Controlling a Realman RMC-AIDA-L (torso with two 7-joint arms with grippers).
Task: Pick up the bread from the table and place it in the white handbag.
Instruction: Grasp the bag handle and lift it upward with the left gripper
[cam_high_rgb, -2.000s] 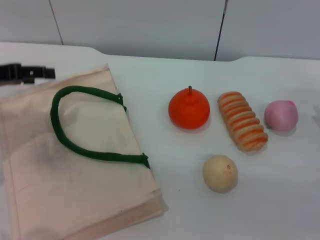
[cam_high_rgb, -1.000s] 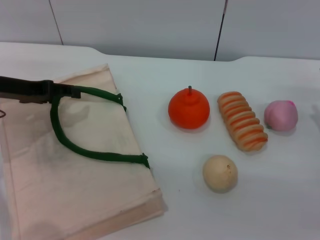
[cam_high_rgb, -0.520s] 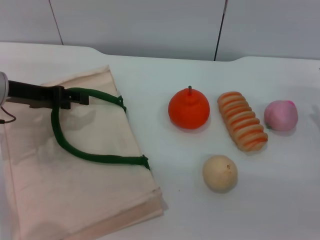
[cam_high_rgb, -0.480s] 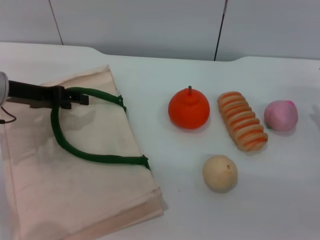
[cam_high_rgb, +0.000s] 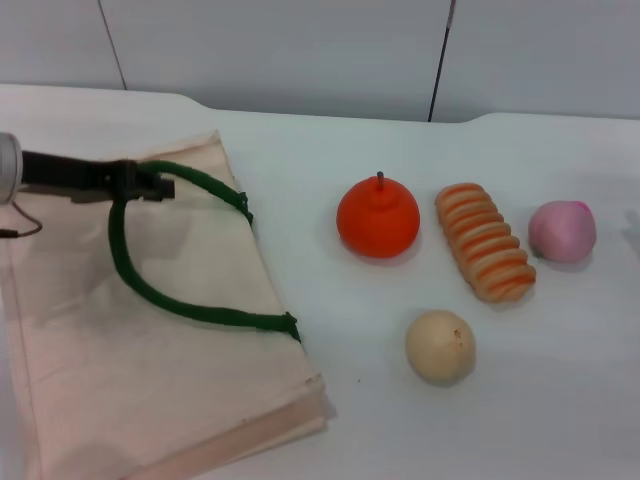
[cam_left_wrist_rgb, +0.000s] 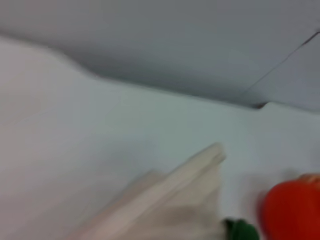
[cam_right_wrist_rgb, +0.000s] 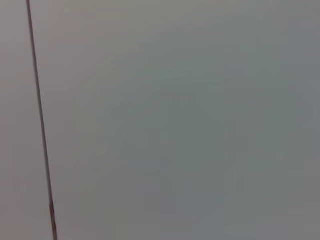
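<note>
The table (cam_high_rgb: 560, 420) is a plain, smooth white top with loads of bare room along the near right edge and in the strip between the bag and the food. Closest to the robot on the left, the white handbag (cam_high_rgb: 130, 380) lies flat, a big cream cloth tote, a bit wrinkled, its near corner not far from the table's front edge. A dark green strap (cam_high_rgb: 190, 310) loops over the cloth like a fat cord. On the right and closest of the food is a round beige ball (cam_high_rgb: 440, 346), matte and slightly speckled, sitting by itself. Behind it comes a row of three: a smooth glossy orange fruit (cam_high_rgb: 378, 218) with a little stem, then the bread (cam_high_rgb: 485, 241), a long ridged loaf in orange and tan stripes lying on the table well apart from the bag, and a pink ball (cam_high_rgb: 562, 231) just beside the loaf's far right.

The left pincer (cam_high_rgb: 150, 185) reaches in from the left over the bag's far end, a thin dark arm, its tip right at the top of the strap loop; looks pinched onto the strap, with that part raised off the cloth. The right pincer doesn't show anywhere. Farthest back, the table ends in a curved edge against a grey panelled wall (cam_high_rgb: 300, 50) with thin dark seams.
</note>
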